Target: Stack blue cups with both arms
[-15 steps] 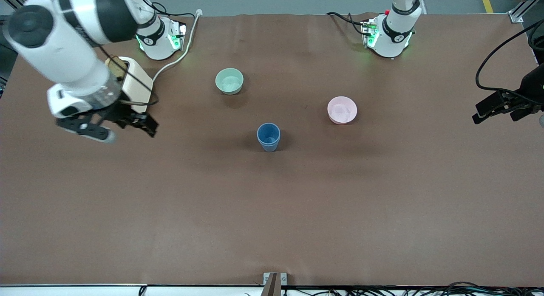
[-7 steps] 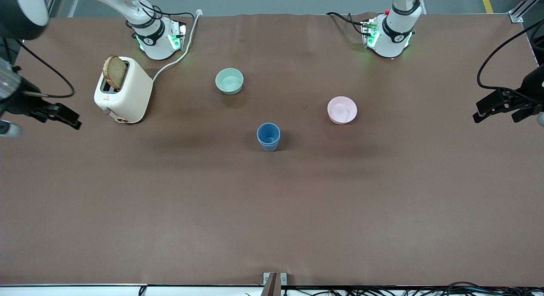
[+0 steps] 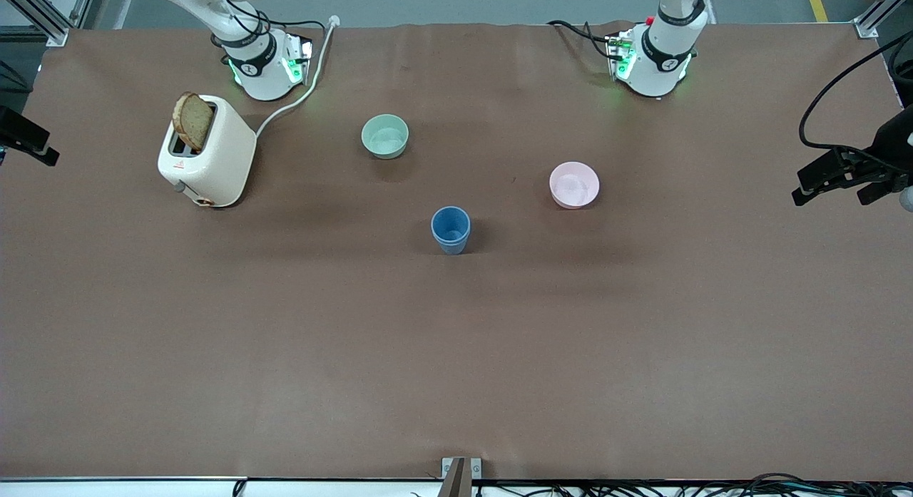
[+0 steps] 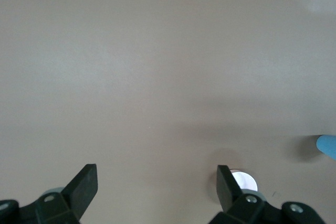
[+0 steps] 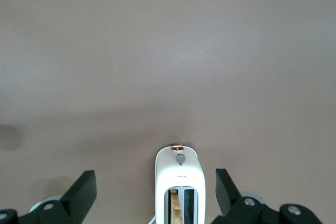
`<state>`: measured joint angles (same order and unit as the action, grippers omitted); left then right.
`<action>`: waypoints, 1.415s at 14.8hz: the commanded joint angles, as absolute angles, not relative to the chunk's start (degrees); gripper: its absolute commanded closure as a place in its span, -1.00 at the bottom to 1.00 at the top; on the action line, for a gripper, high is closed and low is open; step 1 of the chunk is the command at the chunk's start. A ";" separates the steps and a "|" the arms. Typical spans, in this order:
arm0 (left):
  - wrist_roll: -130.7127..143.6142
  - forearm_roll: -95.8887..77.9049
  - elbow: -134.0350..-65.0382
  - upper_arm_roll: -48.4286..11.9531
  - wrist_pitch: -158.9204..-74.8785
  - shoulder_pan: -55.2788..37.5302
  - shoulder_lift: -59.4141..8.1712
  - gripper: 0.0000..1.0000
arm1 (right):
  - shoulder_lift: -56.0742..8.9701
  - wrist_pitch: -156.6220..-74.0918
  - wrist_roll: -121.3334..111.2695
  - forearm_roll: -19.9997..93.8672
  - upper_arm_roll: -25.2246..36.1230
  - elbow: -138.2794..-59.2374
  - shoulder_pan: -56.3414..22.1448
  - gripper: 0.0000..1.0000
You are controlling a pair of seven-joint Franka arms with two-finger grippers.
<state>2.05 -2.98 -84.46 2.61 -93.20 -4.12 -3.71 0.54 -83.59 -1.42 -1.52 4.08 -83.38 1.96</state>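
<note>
One blue cup shape (image 3: 451, 229) stands upright mid-table, nearer the front camera than both bowls. I cannot tell whether a second cup is nested inside it. Its edge shows in the left wrist view (image 4: 328, 146). My left gripper (image 3: 831, 190) is open and empty, held in the air over the left arm's end of the table; its jaws stand wide apart in the left wrist view (image 4: 156, 184). My right gripper (image 3: 28, 140) is nearly out of the front view at the right arm's end. It is open and empty in the right wrist view (image 5: 155, 187).
A white toaster (image 3: 207, 158) holding a bread slice stands near the right arm's base; it also shows in the right wrist view (image 5: 178, 182). A mint-green bowl (image 3: 385, 136) and a pink bowl (image 3: 574, 185) lie farther from the front camera than the cup.
My right arm has swung away from above the toaster toward its end of the table, uncovering the toaster. The left arm and the cup have not moved.
</note>
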 commanded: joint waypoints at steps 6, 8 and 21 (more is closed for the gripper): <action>2.11 -2.99 -85.25 1.85 -87.71 -3.60 -0.44 -1.00 | -0.44 -82.80 -2.64 0.44 2.81 -80.59 3.69 -1.00; 2.02 -2.81 -85.17 1.85 -89.29 -3.78 -0.44 -1.00 | -0.35 -81.57 -2.72 0.79 2.81 -81.38 4.48 -1.00; 2.11 -2.55 -85.25 1.85 -88.51 -3.87 -0.35 -1.00 | -0.17 -81.74 -2.81 0.79 2.72 -82.27 4.66 -1.00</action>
<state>2.02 -2.98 -84.51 2.47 -88.95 -4.18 -1.42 -0.57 -81.52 -2.18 -0.35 3.62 -82.03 3.39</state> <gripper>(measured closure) 0.000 0.000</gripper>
